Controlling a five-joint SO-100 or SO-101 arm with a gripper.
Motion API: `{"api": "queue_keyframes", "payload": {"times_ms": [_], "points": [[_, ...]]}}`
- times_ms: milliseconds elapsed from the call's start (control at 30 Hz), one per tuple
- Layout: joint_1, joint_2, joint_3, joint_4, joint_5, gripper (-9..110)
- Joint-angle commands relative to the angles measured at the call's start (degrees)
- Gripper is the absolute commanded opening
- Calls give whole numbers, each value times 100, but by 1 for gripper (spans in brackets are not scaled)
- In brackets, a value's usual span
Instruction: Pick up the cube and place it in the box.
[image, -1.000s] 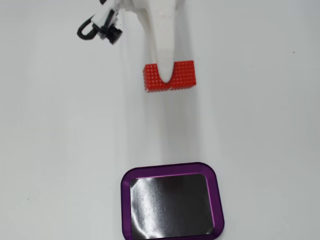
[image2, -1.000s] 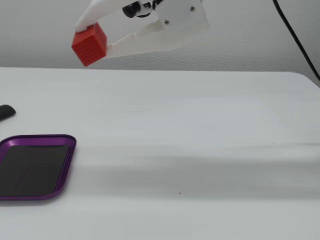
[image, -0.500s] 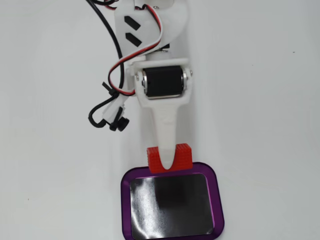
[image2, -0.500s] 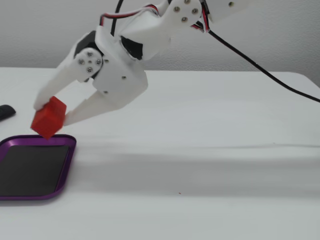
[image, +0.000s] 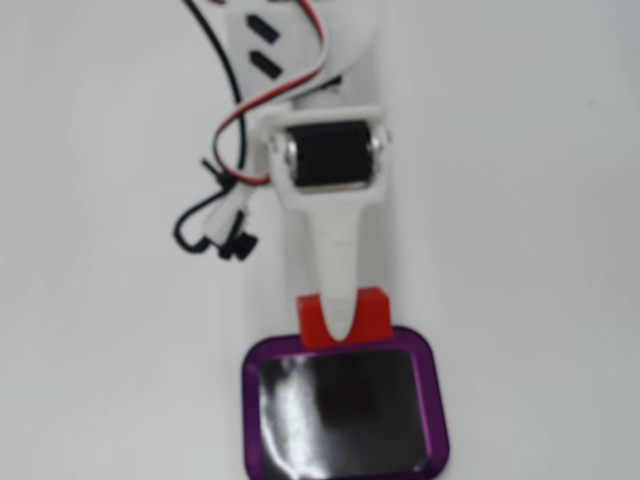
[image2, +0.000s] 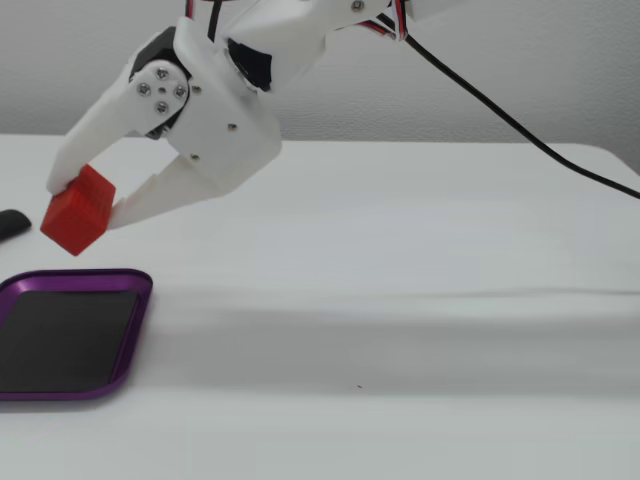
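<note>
My white gripper (image2: 82, 204) is shut on the red cube (image2: 78, 210) and holds it in the air, above the far rim of the box as the fixed side view shows it. In a fixed view from above, the cube (image: 370, 315) sits at the top rim of the box (image: 435, 400), with my gripper (image: 342, 325) over its middle. The box is a shallow purple-rimmed tray with a shiny black floor; it lies at the lower left in a fixed view from the side (image2: 110, 385) and holds nothing.
Red, black and white wires (image: 225, 190) hang beside the arm. A black cable (image2: 500, 115) runs off to the right. A small dark object (image2: 12, 223) lies at the left edge of the white table.
</note>
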Motion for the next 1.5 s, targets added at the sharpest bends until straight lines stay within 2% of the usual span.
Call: {"api": "queue_keyframes", "payload": {"times_ms": [0,800,1000,1267,1367,1467], "points": [[-211,79,-246,202,18,0],[-211,-299,-308,202,18,4],[-202,-272,-316,211,18,10],[-202,-237,-264,229,26,12],[-264,-211,-308,650,35,14],[-290,-132,-483,1635,44,17]]}}
